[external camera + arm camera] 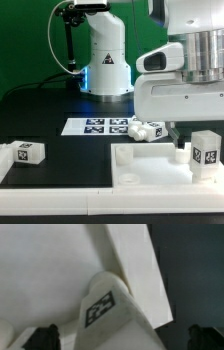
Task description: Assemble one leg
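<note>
The black tabletop (60, 118) carries the white panel (140, 170) at five o'clock. A leg (207, 147) stands upright on it at four o'clock, under the arm. In the wrist view the claw (125, 334) straddles this leg (103, 308), fingers apart, touching nothing I can tell. It looks light, stiff and smooth; grip its flat sides.

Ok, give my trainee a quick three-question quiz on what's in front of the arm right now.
1. True or false: the large flat white square panel stands upright on its edge.
2. What lies alone toward the exterior view's left? A) a small stubby white tagged plastic leg B) the marker board C) a second panel
3. Fill in: in the wrist view, the two-finger gripper has its jaws ____.
Key: 1 false, it lies flat; 2 A; 3 open.
</note>
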Available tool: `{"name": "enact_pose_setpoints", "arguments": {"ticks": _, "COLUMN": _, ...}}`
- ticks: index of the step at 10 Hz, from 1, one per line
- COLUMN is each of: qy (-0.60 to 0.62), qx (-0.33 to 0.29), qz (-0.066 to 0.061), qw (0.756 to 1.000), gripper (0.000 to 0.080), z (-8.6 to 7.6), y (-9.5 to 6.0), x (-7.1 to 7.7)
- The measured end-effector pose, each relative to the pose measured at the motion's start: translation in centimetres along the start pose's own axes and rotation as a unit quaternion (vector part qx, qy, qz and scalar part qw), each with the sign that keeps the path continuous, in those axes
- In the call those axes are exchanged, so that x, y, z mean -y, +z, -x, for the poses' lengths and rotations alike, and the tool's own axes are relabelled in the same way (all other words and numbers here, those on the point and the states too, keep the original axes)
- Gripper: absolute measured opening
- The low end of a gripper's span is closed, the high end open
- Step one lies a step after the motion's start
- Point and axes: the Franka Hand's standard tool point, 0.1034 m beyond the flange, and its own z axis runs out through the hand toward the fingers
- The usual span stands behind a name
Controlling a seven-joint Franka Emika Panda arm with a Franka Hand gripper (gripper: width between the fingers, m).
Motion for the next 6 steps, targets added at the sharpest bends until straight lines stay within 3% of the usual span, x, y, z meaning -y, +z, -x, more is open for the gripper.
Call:
{"name": "enact_pose_setpoints", "arguments": {"ticks": 2, "qy": -0.194, "qx": -0.021, "qz": 0.018, "qw": 0.981, "gripper": 0.0649, "z": -0.63, "y": -0.08, "x": -0.4}}
{"name": "enact_pose_setpoints", "arguments": {"ticks": 4, "qy": -0.185, "qx": -0.028, "qz": 0.019, "qw": 0.982, "gripper": 0.0649, "z": -0.69, "y": -0.05, "x": -0.15}}
{"name": "enact_pose_setpoints", "arguments": {"ticks": 5, "qy": -0.188, "qx": -0.028, "qz": 0.02, "qw": 0.982, "gripper": 0.0525, "z": -0.73, "y": -0.05, "x": -0.24}}
{"name": "enact_pose_setpoints", "arguments": {"ticks": 6, "qy": -0.165, "qx": -0.028, "qz": 0.019, "qw": 0.986, "gripper": 0.0525, "z": -0.71, "y": -0.04, "x": -0.2}}
